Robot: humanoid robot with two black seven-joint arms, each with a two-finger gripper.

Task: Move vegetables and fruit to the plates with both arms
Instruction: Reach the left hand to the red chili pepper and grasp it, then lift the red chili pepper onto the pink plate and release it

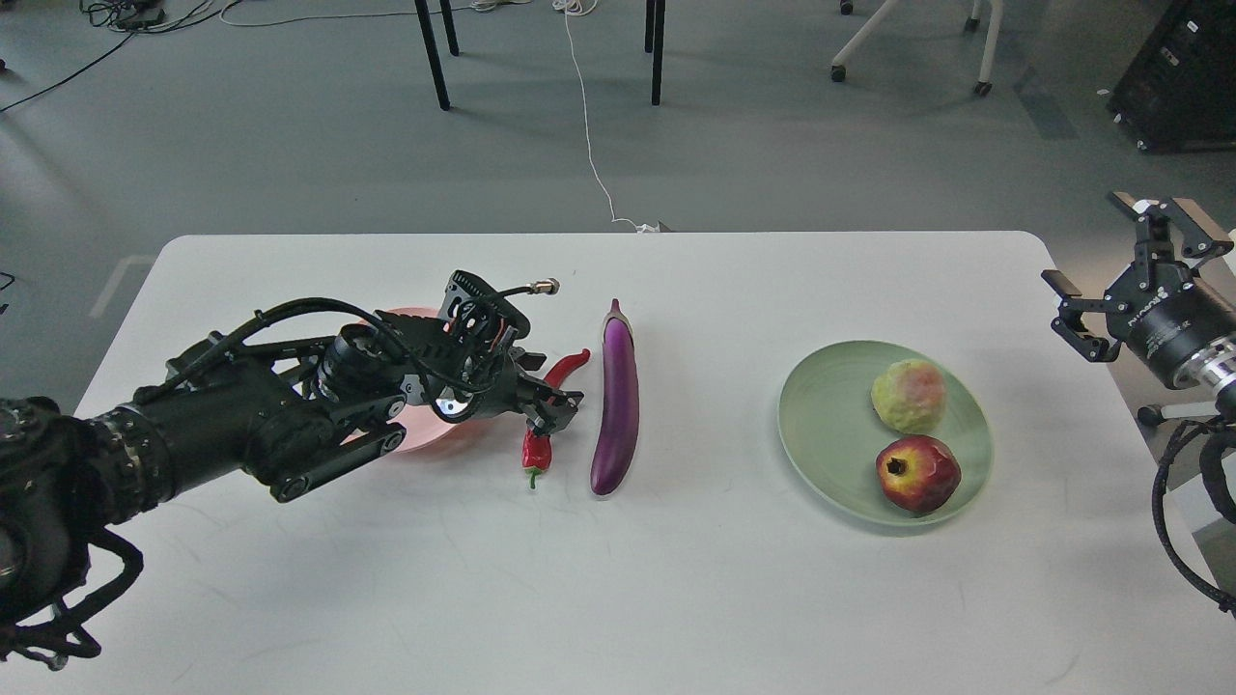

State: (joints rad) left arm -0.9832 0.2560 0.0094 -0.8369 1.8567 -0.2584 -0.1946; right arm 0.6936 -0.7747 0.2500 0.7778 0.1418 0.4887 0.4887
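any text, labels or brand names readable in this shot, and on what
Right gripper: small pale lettering on its black body, too small and blurred to read.
Left gripper: no lettering visible.
Eggplant, chili pepper, pomegranate, yellow-green fruit, green plate, pink plate, table: no text or labels.

Lab: floor cables [589,135], white table [676,579]

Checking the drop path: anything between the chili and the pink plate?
Nothing visible. The red chili pepper lies just right of the pink plate, under the left gripper. The left arm covers most of the plate, so its surface can't be checked. The eggplant lies on the far side, out of the path.
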